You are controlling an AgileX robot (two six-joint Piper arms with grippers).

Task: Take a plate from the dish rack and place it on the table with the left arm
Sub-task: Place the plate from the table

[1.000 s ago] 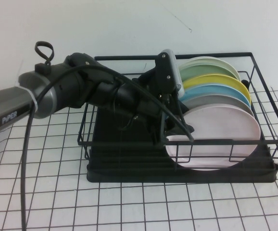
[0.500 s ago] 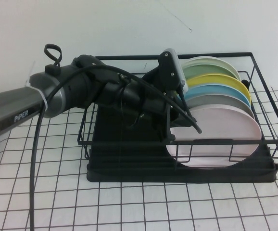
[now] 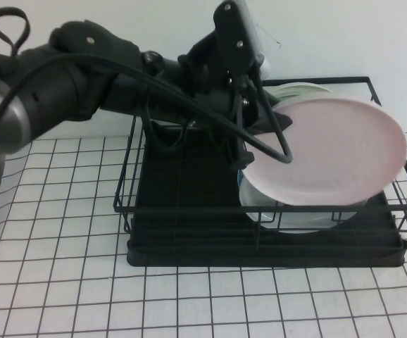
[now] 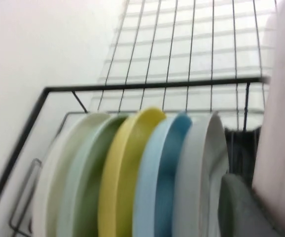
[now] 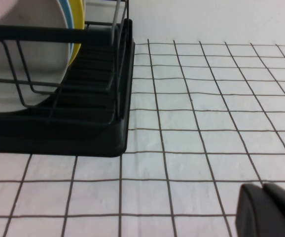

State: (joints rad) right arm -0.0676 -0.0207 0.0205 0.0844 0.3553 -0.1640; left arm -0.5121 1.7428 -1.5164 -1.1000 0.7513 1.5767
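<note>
The left arm (image 3: pixel 84 84) is stretched across from the left side, raised above the rack, with its cables draped along it. The left gripper (image 3: pixel 249 151) is clamped on the pink plate's rim, held up off the rack's wires. The right gripper (image 5: pixel 269 210) is parked low over the tablecloth, only a dark finger tip being seen.

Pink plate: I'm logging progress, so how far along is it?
Done: the left hand is shut on the pink plate, raised above the dish rack. In hand: carrying it out. Left: setting it on the table. The right hand sits low over the cloth.
</note>
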